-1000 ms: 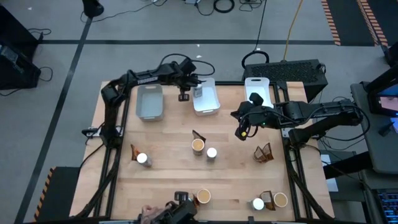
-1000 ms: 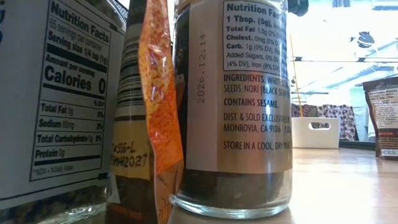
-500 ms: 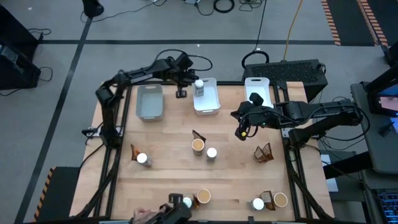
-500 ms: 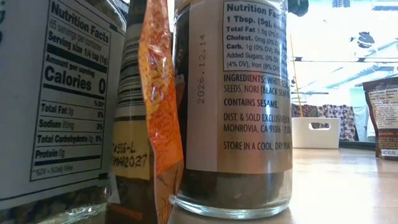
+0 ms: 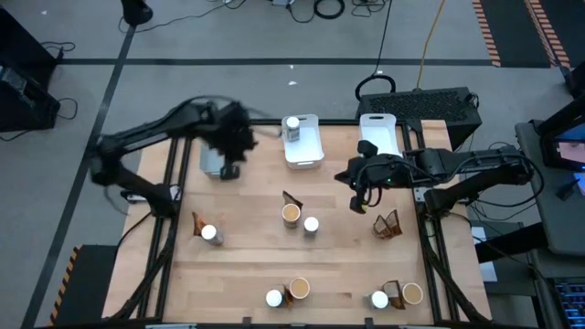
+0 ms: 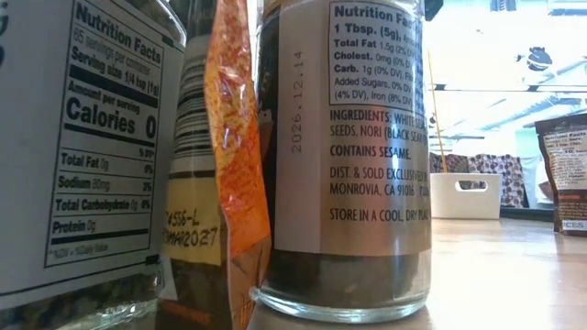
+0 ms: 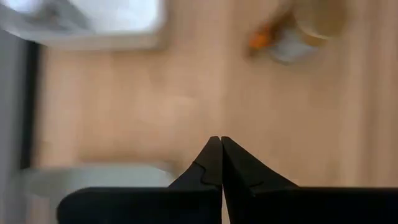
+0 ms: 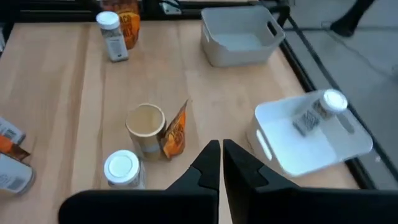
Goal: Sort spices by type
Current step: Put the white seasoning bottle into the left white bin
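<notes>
My left gripper (image 5: 230,169) is shut and blurred, hovering over the grey tray's (image 5: 219,149) near edge; it holds nothing (image 7: 216,142). My right gripper (image 5: 358,203) is shut and empty (image 8: 221,144), above the table to the right of the centre group. That group is a tan-topped tub (image 5: 291,214), a white-capped jar (image 5: 311,225) and a pouch (image 5: 292,198). One white-capped jar (image 5: 292,128) lies in the white tray (image 5: 305,153), cap toward its far wall (image 8: 320,111). More spices stand at the left (image 5: 209,234), right (image 5: 387,224) and near edge (image 5: 273,298).
A third white tray (image 5: 377,131) sits at the far right of the table. Near-edge spices (image 5: 396,294) fill the low view, where a jar (image 6: 339,156) and an orange pouch (image 6: 234,137) block most of it. Bare wood lies between the trays and the centre group.
My left gripper has swung fast from beside the white tray at the far edge toward the table's left and near side, ending over the grey tray. The jar stays in the white tray. A person's hand at the near edge withdrew.
</notes>
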`<state>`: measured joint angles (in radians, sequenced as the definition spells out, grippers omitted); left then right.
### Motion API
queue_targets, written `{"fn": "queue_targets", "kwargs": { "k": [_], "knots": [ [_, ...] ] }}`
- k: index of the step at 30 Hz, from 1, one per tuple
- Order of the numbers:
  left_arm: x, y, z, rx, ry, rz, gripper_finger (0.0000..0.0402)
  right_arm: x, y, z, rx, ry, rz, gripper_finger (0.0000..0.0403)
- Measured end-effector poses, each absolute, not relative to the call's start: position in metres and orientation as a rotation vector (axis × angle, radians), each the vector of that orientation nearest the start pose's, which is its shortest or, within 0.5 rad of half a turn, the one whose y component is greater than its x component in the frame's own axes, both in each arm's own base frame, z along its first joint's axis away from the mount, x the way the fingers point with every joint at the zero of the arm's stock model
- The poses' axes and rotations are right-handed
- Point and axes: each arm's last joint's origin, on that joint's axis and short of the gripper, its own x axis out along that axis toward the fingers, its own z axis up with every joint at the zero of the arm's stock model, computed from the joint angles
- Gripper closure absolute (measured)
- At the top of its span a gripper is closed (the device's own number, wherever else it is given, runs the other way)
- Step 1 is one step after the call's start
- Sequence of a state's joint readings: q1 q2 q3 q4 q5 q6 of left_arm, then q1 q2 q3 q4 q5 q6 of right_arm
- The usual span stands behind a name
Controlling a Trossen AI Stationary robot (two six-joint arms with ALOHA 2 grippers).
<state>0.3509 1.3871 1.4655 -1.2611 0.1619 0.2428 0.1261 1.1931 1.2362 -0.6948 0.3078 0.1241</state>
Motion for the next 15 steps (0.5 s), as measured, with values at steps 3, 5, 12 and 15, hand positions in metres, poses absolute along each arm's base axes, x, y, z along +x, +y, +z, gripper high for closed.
{"fn": "queue_targets", "kwargs": {
  "k": [3,5,12,15],
  "knots": [
    [0.215,0.048,0.350,-0.164,1.111,0.040,0.0401,0.243,0.023,0.365,-0.051,0.589,-0.146,0.0403],
    [0.203,0.030,0.348,-0.218,1.076,0.052,0.0401,0.245,0.025,0.368,-0.069,0.558,-0.089,0.0403],
    [0.178,-0.021,0.344,-0.312,1.056,0.037,0.0401,0.249,0.028,0.376,-0.033,0.468,-0.002,0.0403],
    [0.176,-0.035,0.344,-0.262,1.056,0.000,0.0401,0.250,0.031,0.377,0.042,0.453,-0.012,0.0403]
  ]
}}
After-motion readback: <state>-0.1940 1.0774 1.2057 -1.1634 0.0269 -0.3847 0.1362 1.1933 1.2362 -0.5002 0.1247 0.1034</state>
